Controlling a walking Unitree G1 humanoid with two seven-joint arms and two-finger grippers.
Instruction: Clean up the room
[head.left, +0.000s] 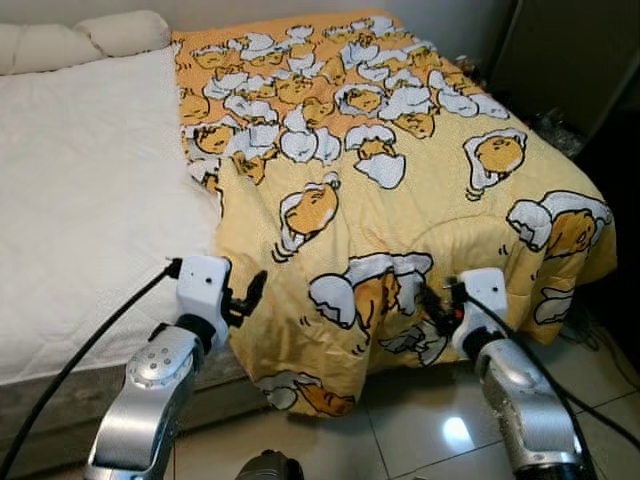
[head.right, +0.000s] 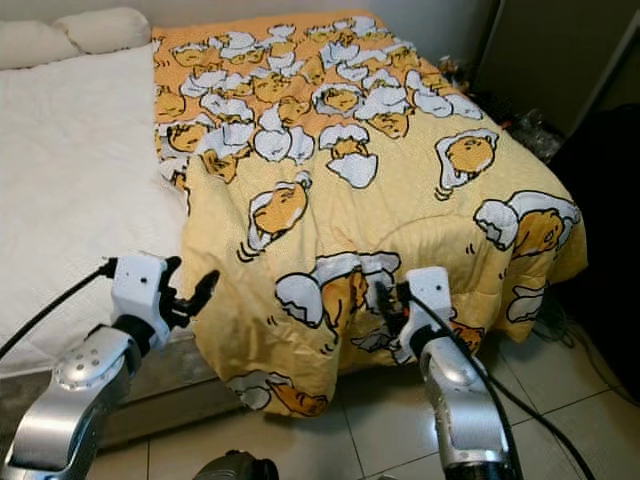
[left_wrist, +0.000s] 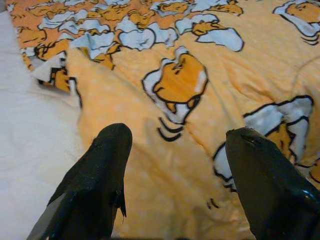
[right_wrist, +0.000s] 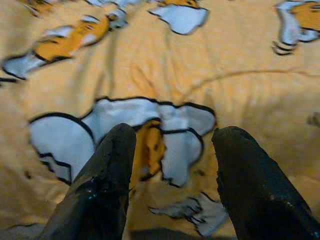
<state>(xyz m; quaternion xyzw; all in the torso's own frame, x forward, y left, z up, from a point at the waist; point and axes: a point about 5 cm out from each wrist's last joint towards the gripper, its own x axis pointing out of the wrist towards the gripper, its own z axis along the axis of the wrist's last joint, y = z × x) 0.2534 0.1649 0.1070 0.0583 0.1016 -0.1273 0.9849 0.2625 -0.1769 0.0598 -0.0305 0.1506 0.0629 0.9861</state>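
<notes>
A yellow comforter (head.left: 400, 190) printed with cartoon egg figures is spread over the right part of the bed (head.left: 90, 200), and its near edge is draped over the foot of the bed toward the tiled floor (head.left: 420, 430). Its left edge is folded back unevenly, so that the white quilted mattress cover is left bare on the robot's left. Two white pillows (head.left: 90, 38) are seen at the head of the bed, against the wall.

The left pincer (head.left: 250, 292) is held at the near left edge of the comforter, just beside the hanging fabric, and its black fingers (left_wrist: 100, 175) are spread apart with nothing between them; in the left wrist view the yellow cloth is seen beyond and between them. The right pincer (head.left: 437, 303) is held against the draped front of the comforter, by a white-and-orange egg print, and its fingers (right_wrist: 107, 180) are likewise spread apart with no fabric pinched; whether the cloth is touched cannot be told.

A dark cabinet (head.left: 570, 60) is seen to the right of the bed, with small objects on the floor near it that cannot be made out.
</notes>
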